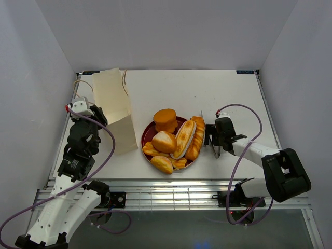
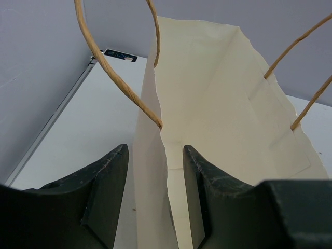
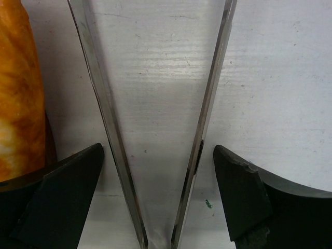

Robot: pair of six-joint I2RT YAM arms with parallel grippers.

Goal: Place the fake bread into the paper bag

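Note:
The fake bread sits piled on a dark red plate [image 1: 146, 136]: a thick round bun [image 1: 165, 120], a cream-striped loaf [image 1: 185, 139], oval rolls [image 1: 164, 141] and others. The pale paper bag [image 1: 111, 104] stands left of the plate, its mouth open in the left wrist view [image 2: 228, 98]. My left gripper [image 1: 100, 115] is open, and its jaws [image 2: 155, 150] straddle the bag's near wall edge without pinching it. My right gripper [image 1: 211, 138] is open just right of the plate. Its jaws [image 3: 158, 150] straddle metal tongs [image 3: 155, 104] lying on the table, with a bread [image 3: 15, 88] at the left.
The bag's tan string handles [image 2: 111, 72] arch in front of my left gripper. The tongs [image 1: 216, 150] lie on the white table [image 1: 233, 98] beside the plate's right rim. Grey walls enclose the table on three sides.

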